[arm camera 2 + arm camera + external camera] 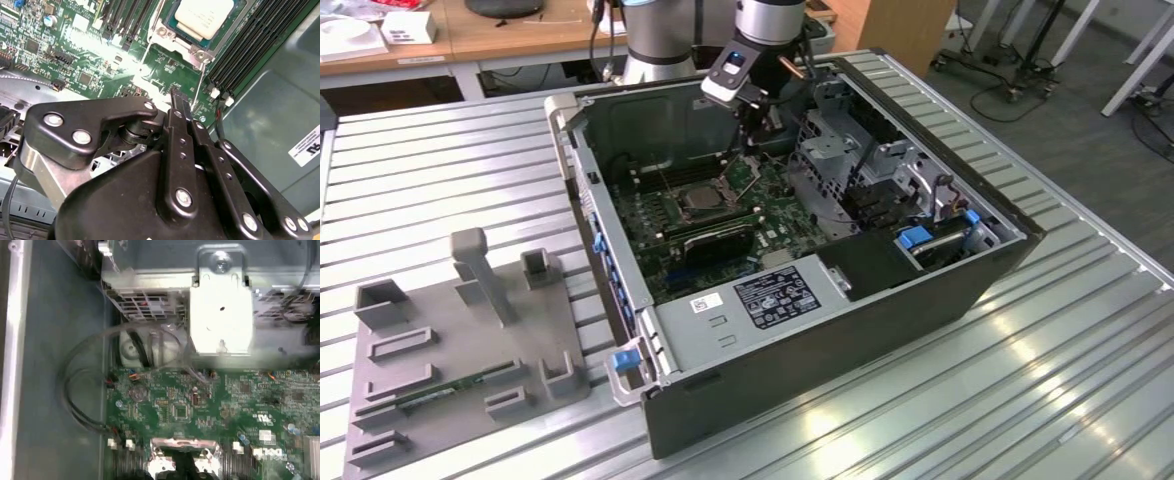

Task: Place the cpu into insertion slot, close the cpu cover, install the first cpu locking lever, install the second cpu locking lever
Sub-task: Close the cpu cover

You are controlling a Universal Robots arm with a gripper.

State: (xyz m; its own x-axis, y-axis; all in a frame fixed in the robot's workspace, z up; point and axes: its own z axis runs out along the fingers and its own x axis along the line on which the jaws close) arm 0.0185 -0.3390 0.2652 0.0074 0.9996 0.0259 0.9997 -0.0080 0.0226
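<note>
Jaws (176, 96): pressed together, empty, upper centre of the exterior view, near the seated cpu (205, 17); closed, I judge, to nudge the thin lever (198, 82).

Setting: robotics lab or test workshop.
Work surface: slatted metal table (440, 170) carrying an open computer case (854, 330) and a grey fixture tray (454, 340).
Equipment: robot arm (767, 20) behind the case.
Surroundings: wooden desks (494, 40), wheeled stands (1001, 75).

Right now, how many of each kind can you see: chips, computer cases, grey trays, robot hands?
cpu: 1
computer case: 1
grey tray: 1
hand: 1
Total: 4
</note>
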